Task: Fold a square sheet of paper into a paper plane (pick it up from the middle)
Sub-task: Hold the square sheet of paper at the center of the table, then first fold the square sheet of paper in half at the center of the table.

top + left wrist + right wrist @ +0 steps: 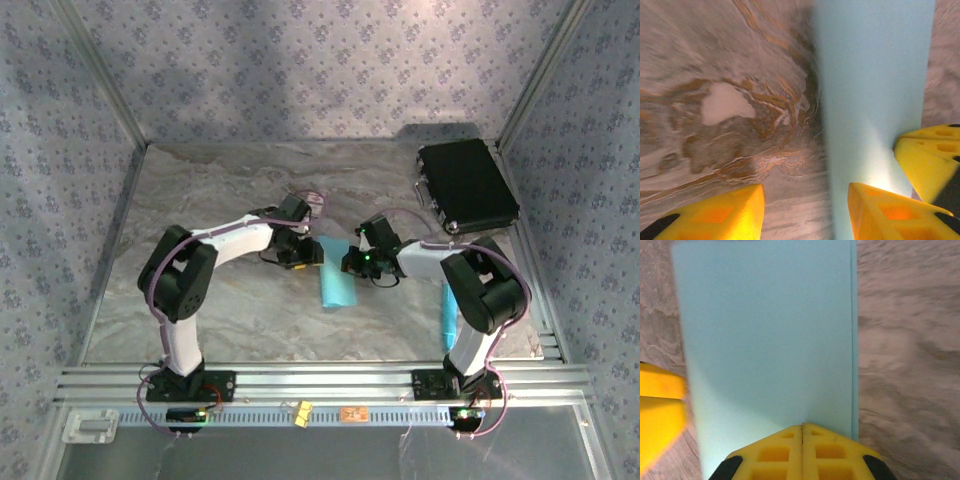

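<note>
At the right hand (802,429), yellow fingers are closed together, tips pressed onto the thin light-blue paper sheet (770,330), folded to a long rectangle; left hand (805,205) is held apart, straddling one long edge. Sheet is laid flat mid-way on the grey marbled tabletop (715,75), between both hands.

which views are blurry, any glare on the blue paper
Left wrist: the table blurs toward the top, and there is a bright patch low on the paper. Right wrist: the paper's far edge is soft. Top external: no glare.
</note>
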Robot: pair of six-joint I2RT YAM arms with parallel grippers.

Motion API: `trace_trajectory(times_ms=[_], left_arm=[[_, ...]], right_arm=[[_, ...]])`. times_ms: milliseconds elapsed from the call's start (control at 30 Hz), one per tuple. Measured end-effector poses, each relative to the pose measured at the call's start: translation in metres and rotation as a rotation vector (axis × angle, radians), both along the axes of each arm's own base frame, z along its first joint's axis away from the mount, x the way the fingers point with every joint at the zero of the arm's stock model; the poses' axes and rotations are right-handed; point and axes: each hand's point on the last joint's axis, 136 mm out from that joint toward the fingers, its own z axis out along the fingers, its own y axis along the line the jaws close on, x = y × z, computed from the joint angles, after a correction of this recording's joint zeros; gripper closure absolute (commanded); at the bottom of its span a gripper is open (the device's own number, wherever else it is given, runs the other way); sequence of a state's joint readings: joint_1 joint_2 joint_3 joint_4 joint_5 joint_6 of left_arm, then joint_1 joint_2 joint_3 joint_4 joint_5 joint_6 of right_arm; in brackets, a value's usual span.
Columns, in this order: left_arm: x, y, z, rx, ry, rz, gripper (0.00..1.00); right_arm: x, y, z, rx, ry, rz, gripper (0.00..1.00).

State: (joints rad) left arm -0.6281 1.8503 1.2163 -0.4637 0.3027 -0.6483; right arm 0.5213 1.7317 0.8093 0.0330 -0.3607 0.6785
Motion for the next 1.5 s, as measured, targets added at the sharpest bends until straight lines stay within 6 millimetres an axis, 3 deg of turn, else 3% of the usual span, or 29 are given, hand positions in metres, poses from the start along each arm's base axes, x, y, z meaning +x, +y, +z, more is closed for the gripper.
trace_trajectory(times_ms=[67, 200, 400, 500, 767, 1267, 1500], left_arm=[[0.005, -0.001, 0.017, -0.036, -0.032, 0.012, 0.54], [0.01, -0.016, 0.052, -0.156, -0.082, 0.015, 0.7], [0.003, -0.037, 0.06, -0.313, -0.048, -0.011, 0.98], [0.003, -0.048, 0.061, -0.376, -0.027, -0.028, 1.0], [-0.004, -0.06, 0.034, -0.443, 0.061, -0.036, 1.0], [-0.021, -0.042, -0.029, -0.353, 0.16, -0.033, 1.0], [-0.02, -0.039, -0.031, -0.349, 0.131, -0.068, 1.0]], right_arm=[[0.001, -0.003, 0.0, -0.001, 0.004, -0.001, 0.99], [0.0, -0.004, 0.0, -0.001, 0.002, 0.006, 0.99], [0.001, -0.004, 0.0, 0.0, 0.0, 0.005, 0.99], [0.0, -0.005, 0.0, -0.001, 0.001, 0.005, 0.99], [0.0, -0.005, -0.001, -0.001, 0.001, 0.005, 0.99], [-0.002, -0.006, -0.001, 0.001, -0.001, 0.005, 1.0], [-0.002, -0.006, -0.001, 0.008, -0.014, 0.005, 1.0]])
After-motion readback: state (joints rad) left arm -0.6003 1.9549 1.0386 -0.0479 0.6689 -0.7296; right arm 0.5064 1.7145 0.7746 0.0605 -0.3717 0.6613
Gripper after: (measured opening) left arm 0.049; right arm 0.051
